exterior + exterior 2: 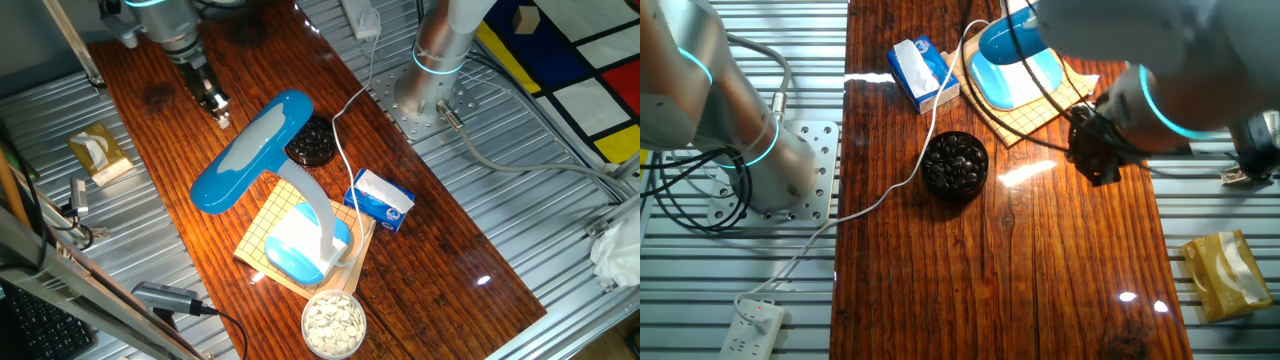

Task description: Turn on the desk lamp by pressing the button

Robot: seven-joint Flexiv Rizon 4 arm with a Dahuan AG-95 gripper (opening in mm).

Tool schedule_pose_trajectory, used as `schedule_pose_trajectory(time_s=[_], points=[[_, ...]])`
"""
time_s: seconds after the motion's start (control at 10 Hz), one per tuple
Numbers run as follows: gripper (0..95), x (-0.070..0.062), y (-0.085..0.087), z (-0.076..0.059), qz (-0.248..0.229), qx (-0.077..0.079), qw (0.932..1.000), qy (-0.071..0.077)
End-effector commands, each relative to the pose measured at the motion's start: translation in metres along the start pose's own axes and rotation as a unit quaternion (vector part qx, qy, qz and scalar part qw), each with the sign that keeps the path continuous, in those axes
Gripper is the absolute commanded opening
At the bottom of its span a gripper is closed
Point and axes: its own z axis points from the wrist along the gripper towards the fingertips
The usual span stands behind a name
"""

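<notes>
The desk lamp stands near the middle of the wooden tabletop, its light-blue base resting on a checked mat, its long blue head tilted over toward the arm. The claw hangs above the tabletop just beyond the head's upper end, apart from it; its fingers are closed. A bowl of dark pieces sits beside the lamp.
</notes>
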Motion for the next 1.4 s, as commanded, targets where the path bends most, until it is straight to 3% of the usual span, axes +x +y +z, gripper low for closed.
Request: schedule_pose_trajectory(time_s=[0.1,0.2,0.8,0.9,1.1,1.4], points=[[0.0,-0.01,-0.007,0.008,0.015,-0.049,0.9987,0.004],[0.0,-0.014,-0.008,0.011,0.025,-0.075,0.9969,0.003],[0.0,-0.032,0.02,0.037,0.051,-0.076,0.9958,0.004],[0.0,-0.034,0.026,0.041,0.057,-0.079,0.9953,0.005],[0.0,-0.035,0.03,0.044,0.071,-0.103,0.9921,0.005],[0.0,-0.037,0.039,0.049,0.081,-0.108,0.9909,0.009]])
